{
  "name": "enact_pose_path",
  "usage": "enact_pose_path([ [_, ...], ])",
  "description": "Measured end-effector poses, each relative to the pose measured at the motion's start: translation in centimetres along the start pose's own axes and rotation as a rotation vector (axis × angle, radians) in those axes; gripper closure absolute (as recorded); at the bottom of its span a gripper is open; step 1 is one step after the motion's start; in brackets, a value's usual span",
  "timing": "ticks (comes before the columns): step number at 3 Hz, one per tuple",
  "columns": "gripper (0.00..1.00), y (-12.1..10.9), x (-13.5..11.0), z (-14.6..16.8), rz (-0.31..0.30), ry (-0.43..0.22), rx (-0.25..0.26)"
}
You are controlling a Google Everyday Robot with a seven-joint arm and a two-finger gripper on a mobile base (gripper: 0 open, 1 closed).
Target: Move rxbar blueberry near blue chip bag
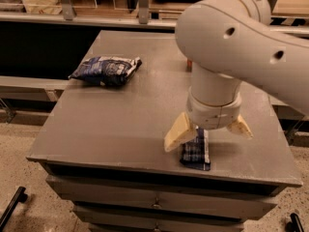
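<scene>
The rxbar blueberry [196, 152] is a flat dark navy bar lying on the grey table [120, 115] near its front right edge. My gripper [207, 133] hangs straight down over the bar's far end, open, with one pale finger [177, 132] to the bar's left and the other [240, 127] to its right. The bar's upper part is hidden behind the wrist. The blue chip bag [106, 70] is a crumpled puffy dark blue bag lying at the table's back left, well apart from the bar.
A red soda can [189, 64] stands at the back of the table, almost wholly hidden behind my arm. The table's front edge runs just below the bar. Shelving and a counter stand behind the table.
</scene>
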State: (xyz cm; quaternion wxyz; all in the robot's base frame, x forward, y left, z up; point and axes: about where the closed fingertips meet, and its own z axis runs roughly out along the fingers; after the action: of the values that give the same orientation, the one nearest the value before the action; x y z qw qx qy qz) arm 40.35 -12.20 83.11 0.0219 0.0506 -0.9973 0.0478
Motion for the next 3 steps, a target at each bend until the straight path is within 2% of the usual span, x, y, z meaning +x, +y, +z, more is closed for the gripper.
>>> enact_pose_path([
  [1,0.00,0.50,0.16,0.84,0.012,0.000,0.018],
  [2,0.12,0.68,0.08,1.02,0.015,-0.004,0.017],
  [3,0.36,0.78,-0.05,1.03,0.014,-0.010,0.015],
])
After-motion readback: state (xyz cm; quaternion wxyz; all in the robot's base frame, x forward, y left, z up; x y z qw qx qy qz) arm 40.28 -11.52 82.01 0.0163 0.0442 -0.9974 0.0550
